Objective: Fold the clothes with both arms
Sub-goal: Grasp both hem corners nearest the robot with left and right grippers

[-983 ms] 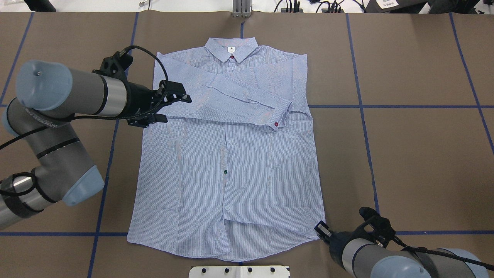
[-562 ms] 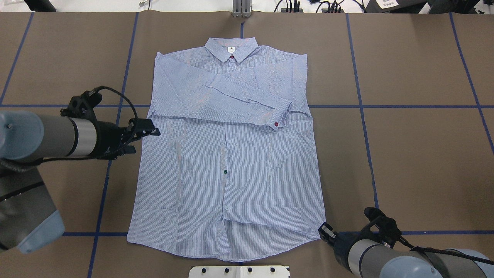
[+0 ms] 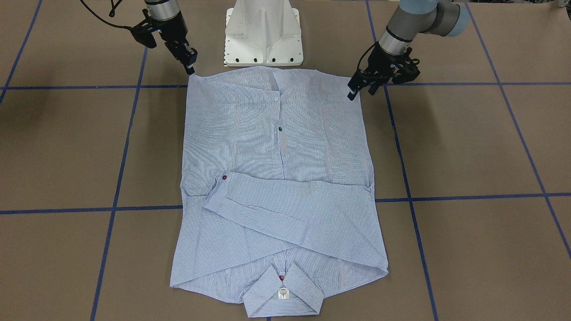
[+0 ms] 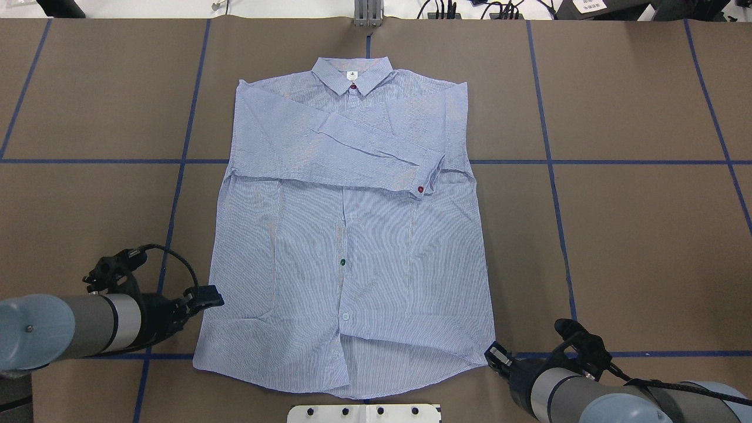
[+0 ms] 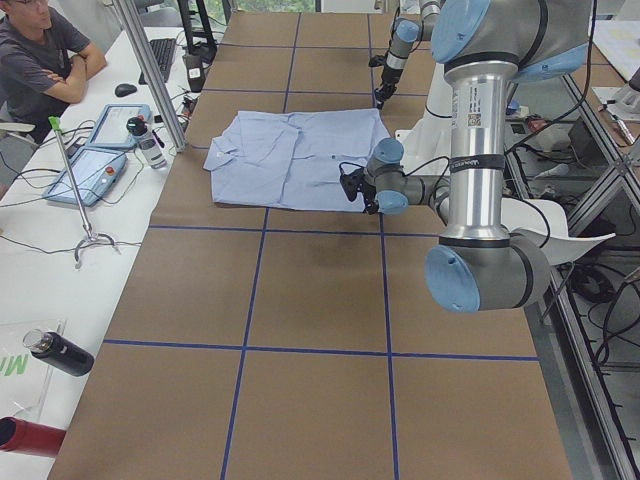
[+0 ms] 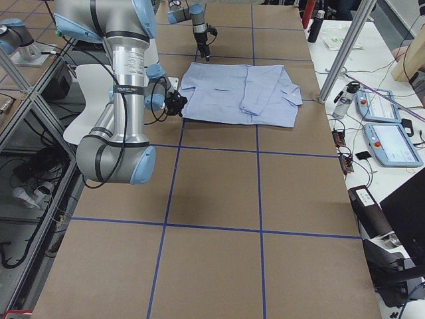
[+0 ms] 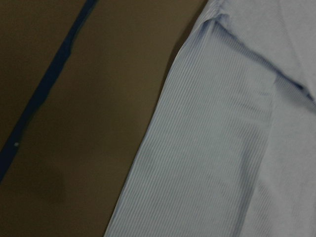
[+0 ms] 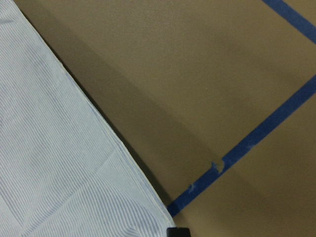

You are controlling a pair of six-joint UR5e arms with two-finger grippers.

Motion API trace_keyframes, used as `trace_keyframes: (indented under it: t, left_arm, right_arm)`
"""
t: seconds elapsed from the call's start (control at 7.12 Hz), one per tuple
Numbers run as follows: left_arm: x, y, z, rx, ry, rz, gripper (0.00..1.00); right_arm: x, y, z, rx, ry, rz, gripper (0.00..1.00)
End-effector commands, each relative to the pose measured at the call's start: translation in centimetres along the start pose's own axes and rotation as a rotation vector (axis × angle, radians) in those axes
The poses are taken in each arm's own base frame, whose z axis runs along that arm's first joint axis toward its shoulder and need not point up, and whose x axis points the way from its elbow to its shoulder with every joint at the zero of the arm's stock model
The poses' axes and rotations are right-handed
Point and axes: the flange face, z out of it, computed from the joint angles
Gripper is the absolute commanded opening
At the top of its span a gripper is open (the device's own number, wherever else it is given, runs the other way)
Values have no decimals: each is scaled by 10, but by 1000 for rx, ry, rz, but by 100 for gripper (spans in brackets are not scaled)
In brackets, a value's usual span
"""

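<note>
One shirt (image 4: 352, 264) is lying flat and front up in the middle of the table (image 4: 617, 235), with its collar (image 4: 352, 75) pointing away from the robot. A sleeve (image 4: 352, 150) is lying across the chest, and the hem (image 4: 352, 388) is running along the robot's edge. The left claw (image 4: 208, 296) is hanging just beside the shirt's left side seam, a little up from the hem corner. Its fingers are looking parted and are holding nothing. The right claw (image 4: 492, 354) is sitting just beside the right hem corner. It is closed, and I cannot tell whether it is gripping cloth. Judgement: both arms are lining up to take the two hem corners and carry the bottom of the shirt up toward the collar. Doing this well is likely going to need the left claw sliding down to its corner so the two grips are matching. Each pinch should be catching front and back layers together. The lift should be rising evenly, keeping the hem taut and straight. The carry should be passing over the sleeve without dragging it. Risk: one layer slipping, or one arm leading and skewing the fold.
</note>
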Motion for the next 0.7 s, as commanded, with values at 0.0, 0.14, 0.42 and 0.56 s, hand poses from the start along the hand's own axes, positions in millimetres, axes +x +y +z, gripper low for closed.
trace_keyframes:
  t: [0.0, 0.14, 0.42, 0.56]
  left_arm:
    - [-16, 24, 3, -32, -34, -31, 96]
    - [-18, 38, 6, -54, -42, -50, 90]
    - [-17, 42, 6, -60, -42, -50, 81]
    - [-18, 43, 7, -62, -45, -64, 73]
  right_arm:
    - [0, 1, 0, -2, 0, -1, 0]
    - [0, 2, 0, -3, -1, -1, 0]
    - [0, 2, 0, -3, -1, -1, 0]
    - [0, 1, 0, -2, 0, -1, 0]
